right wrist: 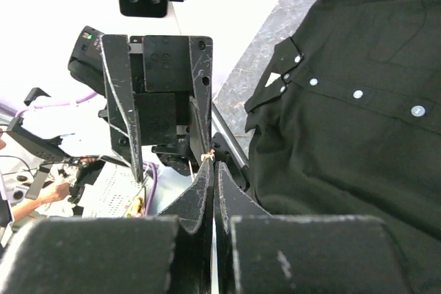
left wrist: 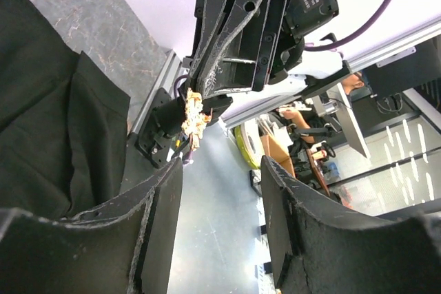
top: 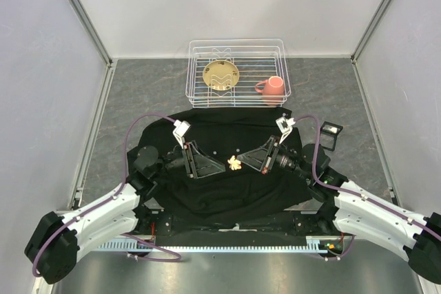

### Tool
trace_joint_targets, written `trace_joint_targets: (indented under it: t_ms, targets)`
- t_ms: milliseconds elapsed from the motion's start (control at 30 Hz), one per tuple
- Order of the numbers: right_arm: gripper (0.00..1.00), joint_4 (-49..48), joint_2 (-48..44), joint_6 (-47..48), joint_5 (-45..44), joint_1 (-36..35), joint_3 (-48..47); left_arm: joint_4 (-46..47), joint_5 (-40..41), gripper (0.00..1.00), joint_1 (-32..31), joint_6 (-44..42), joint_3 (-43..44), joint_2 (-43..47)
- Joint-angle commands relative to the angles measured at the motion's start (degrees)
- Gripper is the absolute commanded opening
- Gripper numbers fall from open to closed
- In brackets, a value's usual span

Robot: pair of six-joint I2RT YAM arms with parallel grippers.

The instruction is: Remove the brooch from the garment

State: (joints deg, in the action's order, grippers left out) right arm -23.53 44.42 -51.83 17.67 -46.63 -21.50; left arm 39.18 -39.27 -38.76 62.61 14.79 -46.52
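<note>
The black garment (top: 227, 191) lies spread on the table under both arms; its white buttons show in the right wrist view (right wrist: 358, 122). The brooch (top: 235, 163) looks golden and sits between the two grippers. My right gripper (top: 242, 162) is shut on it. In the right wrist view only a golden speck of the brooch (right wrist: 210, 157) shows at the shut tips of the gripper (right wrist: 214, 164). The left wrist view shows the brooch (left wrist: 193, 118) held in the air, clear of the cloth (left wrist: 48, 122). My left gripper (top: 215, 167) faces it, open and empty (left wrist: 220, 170).
A white wire rack (top: 238, 71) at the back holds a golden dish (top: 221, 75) and a pink mug (top: 273, 87). A small black frame (top: 331, 133) lies right of the shirt. Grey walls close in the left, right and back sides.
</note>
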Motion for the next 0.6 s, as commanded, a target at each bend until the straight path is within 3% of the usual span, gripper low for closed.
trace_joint_targets:
  t_ms: [0,367,567]
  targets:
    - [0.00,-5.2,-0.4,-2.2,2.2,0.1,-0.4,8.6,0.8,0.56,-0.6,4.9,-0.3,-1.5]
    - [0.00,-6.0,-1.4,-2.2,2.7,0.1,-0.6,21.8,2.7,0.51,-3.5,11.0,-2.0,-7.8]
    - [0.00,-7.6,-1.4,-2.9,3.0,0.1,0.0,21.3,3.2,0.48,-4.0,11.0,-1.0,-8.6]
